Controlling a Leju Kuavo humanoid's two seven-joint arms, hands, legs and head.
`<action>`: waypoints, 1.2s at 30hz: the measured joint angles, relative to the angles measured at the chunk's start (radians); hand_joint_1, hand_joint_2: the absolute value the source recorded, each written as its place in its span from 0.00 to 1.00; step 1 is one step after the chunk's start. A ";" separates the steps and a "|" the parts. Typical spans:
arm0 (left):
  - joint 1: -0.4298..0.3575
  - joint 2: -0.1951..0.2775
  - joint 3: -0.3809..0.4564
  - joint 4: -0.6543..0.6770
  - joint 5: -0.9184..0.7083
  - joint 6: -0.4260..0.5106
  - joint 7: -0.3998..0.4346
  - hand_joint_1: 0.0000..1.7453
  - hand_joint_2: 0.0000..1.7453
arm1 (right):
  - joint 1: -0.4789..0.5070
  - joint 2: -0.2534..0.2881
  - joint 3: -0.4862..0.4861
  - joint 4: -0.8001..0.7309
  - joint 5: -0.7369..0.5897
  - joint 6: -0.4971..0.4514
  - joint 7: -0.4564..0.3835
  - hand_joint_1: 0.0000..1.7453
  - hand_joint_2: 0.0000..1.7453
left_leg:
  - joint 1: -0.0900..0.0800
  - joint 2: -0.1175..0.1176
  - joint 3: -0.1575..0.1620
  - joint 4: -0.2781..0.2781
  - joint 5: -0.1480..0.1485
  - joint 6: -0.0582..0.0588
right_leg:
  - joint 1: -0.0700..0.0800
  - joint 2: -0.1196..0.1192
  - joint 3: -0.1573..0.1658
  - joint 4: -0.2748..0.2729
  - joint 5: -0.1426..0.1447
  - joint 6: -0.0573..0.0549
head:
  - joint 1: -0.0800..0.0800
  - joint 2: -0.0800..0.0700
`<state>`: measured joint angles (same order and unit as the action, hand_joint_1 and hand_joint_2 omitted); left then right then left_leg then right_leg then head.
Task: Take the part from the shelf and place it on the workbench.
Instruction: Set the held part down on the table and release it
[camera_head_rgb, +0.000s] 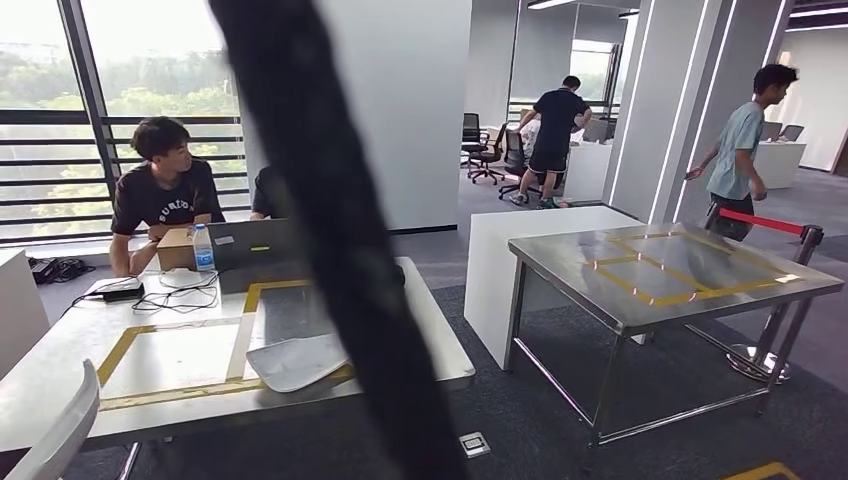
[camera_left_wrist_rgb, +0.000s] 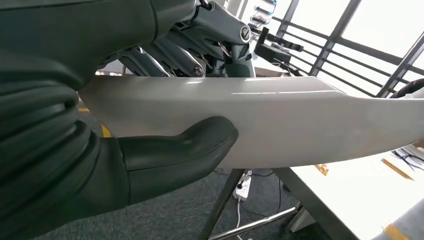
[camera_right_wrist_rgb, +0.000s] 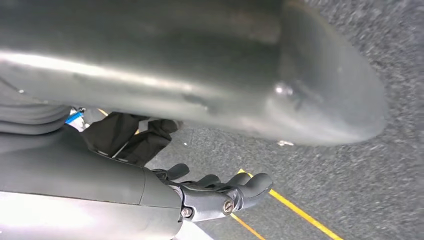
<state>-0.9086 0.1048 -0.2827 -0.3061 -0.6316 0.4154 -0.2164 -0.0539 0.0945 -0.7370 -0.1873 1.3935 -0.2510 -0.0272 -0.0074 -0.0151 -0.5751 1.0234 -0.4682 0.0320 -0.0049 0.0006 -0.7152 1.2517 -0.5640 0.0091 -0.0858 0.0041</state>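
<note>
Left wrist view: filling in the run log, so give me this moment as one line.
left hand: holds white part | right hand: holds nothing, fingers curled | workbench: another white part on it

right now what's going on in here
A humanoid robot is carrying a long white curved part in its left hand, thumb pressed against its face. In the head view the part's end shows at the lower left, just short of the near workbench, where a similar white part already lies on the yellow-taped area. The right hand hangs over the floor, fingers curled, holding nothing. Two people sit behind the workbench; others stand farther back.
</note>
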 joint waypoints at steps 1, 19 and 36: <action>-0.001 0.002 0.006 0.000 0.002 -0.001 0.000 1.00 1.00 | 0.001 0.000 0.000 0.000 0.000 0.000 0.000 0.00 0.00 | -0.004 0.000 0.013 -0.001 -0.010 0.001 | 0.008 0.000 0.016 -0.068 0.052 -0.015 | -0.004 0.000; -0.006 0.032 0.052 0.002 0.018 -0.007 -0.052 1.00 1.00 | -0.001 -0.002 0.000 0.000 0.004 0.001 0.000 0.00 0.00 | 0.027 0.009 -0.065 0.021 0.039 -0.079 | -0.019 0.010 0.169 -0.224 0.062 -0.008 | -0.064 -0.001; -0.075 -0.017 0.066 -0.038 -0.018 -0.055 -0.141 1.00 1.00 | -0.004 -0.001 0.000 0.000 0.010 0.002 -0.010 0.00 0.00 | -0.003 0.000 -0.002 0.019 -0.026 -0.018 | 0.027 0.003 0.066 -0.218 0.146 -0.046 | 0.014 0.001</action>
<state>-0.9836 0.0874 -0.2163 -0.3440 -0.6494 0.3604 -0.3578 -0.0578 0.0937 -0.7370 -0.1873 1.4040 -0.2492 -0.0377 -0.0104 -0.0152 -0.5768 1.0426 -0.4940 0.0140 0.0219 0.0032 -0.6496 1.0341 -0.4179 -0.0373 -0.0721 0.0047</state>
